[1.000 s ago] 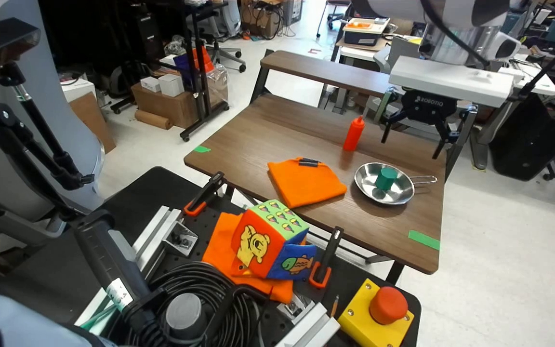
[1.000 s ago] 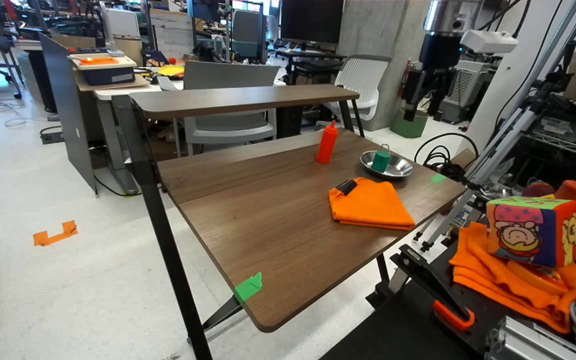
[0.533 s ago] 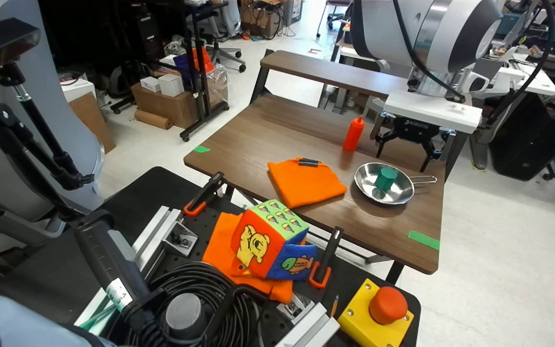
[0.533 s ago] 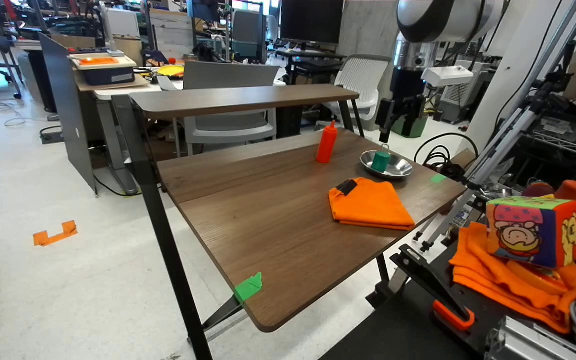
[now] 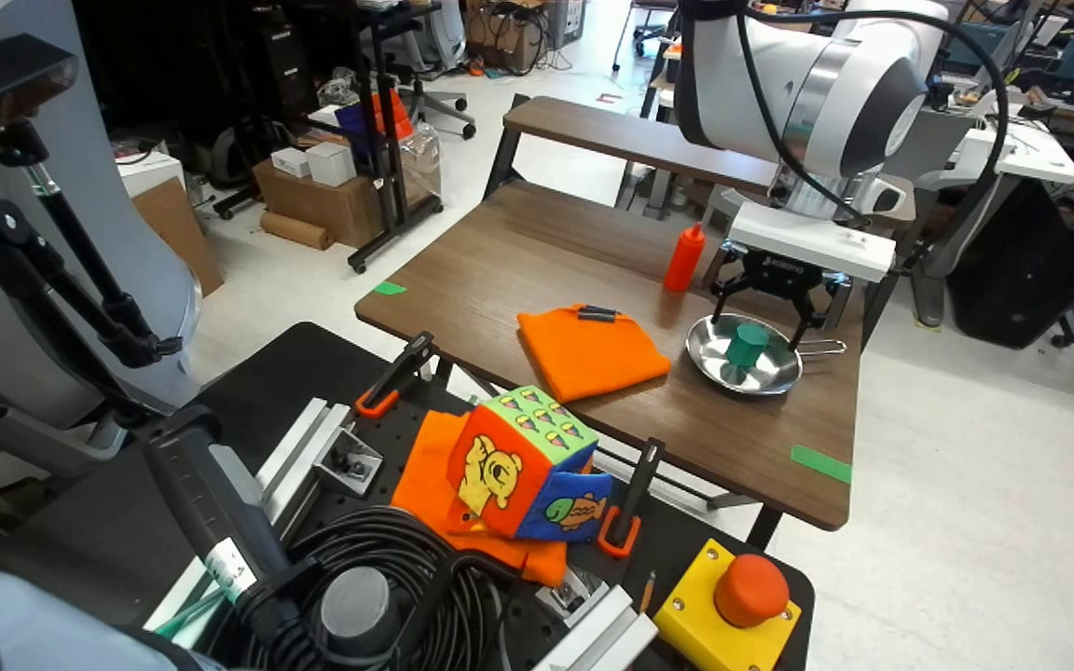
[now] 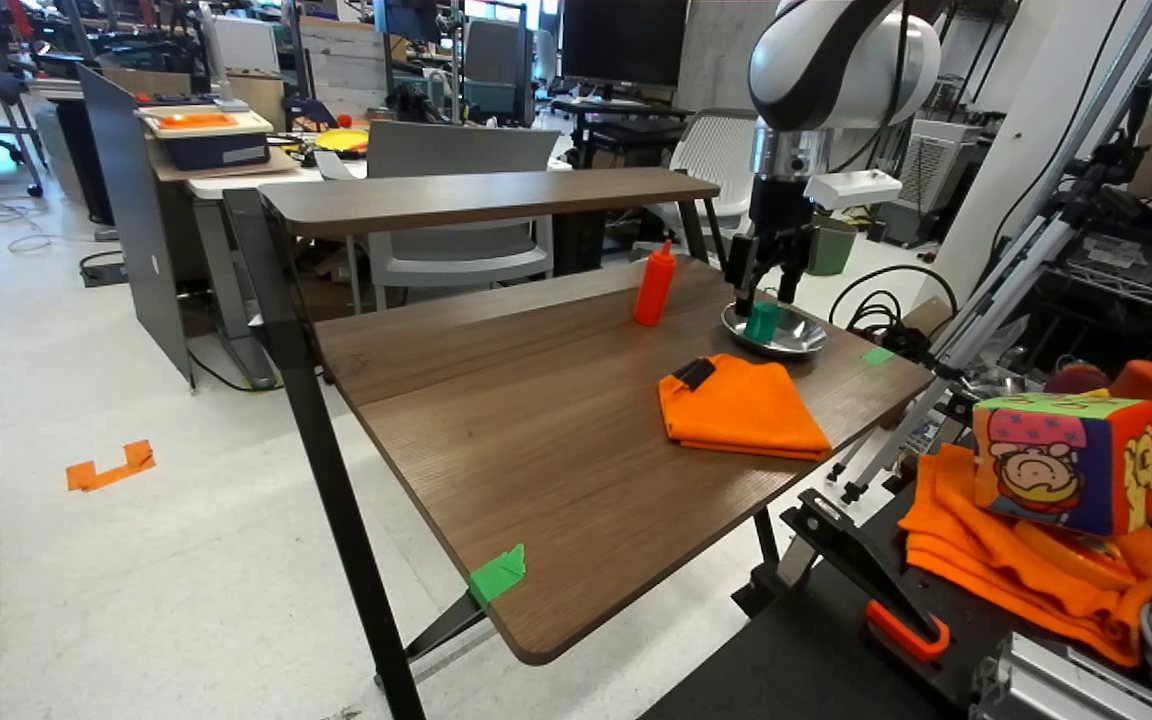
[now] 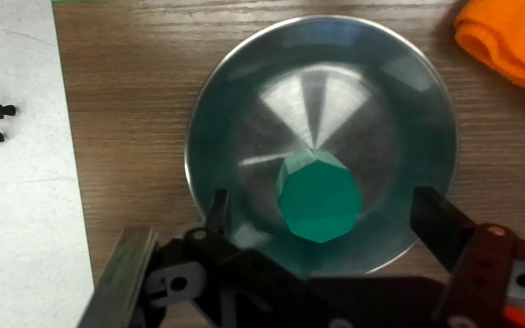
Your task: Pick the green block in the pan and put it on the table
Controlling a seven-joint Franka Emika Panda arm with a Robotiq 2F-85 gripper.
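The green block stands upright in the metal pan on the brown table. The block also shows in an exterior view and in the wrist view. My gripper is open and empty, pointing down over the pan. In the wrist view the gripper's fingers stand wide apart, one on each side of the block, with gaps to it. In an exterior view the gripper sits just above the pan. The pan's handle points away from the block, under the gripper side.
A folded orange cloth lies beside the pan; it also shows in the wrist view. A red squeeze bottle stands behind the pan. A raised shelf runs along the table's back edge. Green tape marks a table corner.
My gripper has come down and across from above the table's far side to over the pan, staying open. The block, pan, cloth and bottle have not moved.
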